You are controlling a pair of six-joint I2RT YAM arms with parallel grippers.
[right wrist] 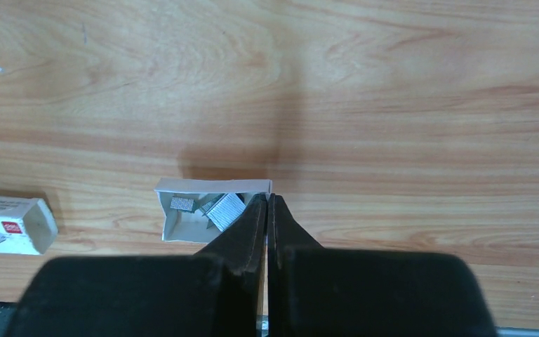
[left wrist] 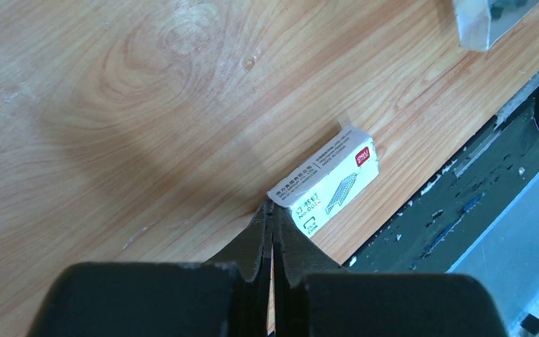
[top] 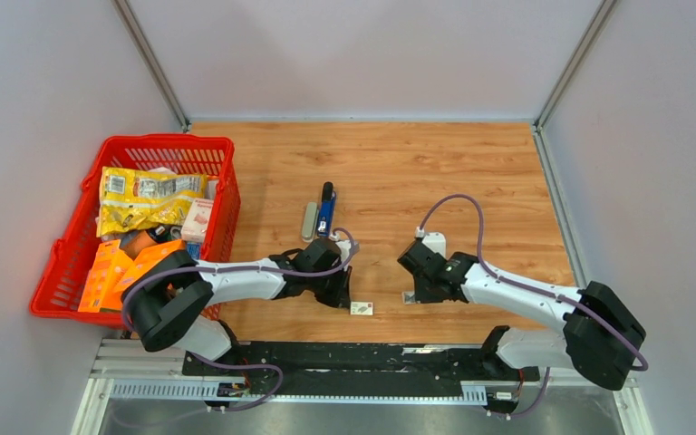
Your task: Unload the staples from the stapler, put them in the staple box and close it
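Right wrist: staples (right wrist: 226,210), grey strips in the open white tray (right wrist: 210,185), lie just left of my right gripper (right wrist: 267,199), its jaws pressed together at the tray's right end; left gripper (top: 348,302) sits farther off.

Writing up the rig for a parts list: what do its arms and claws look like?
The left arm and right arm have white links between bulky black joints, each trailing a thin lilac cable. The left claw and right claw are matt black, two wedge fingers tapering to points. No markings visible.
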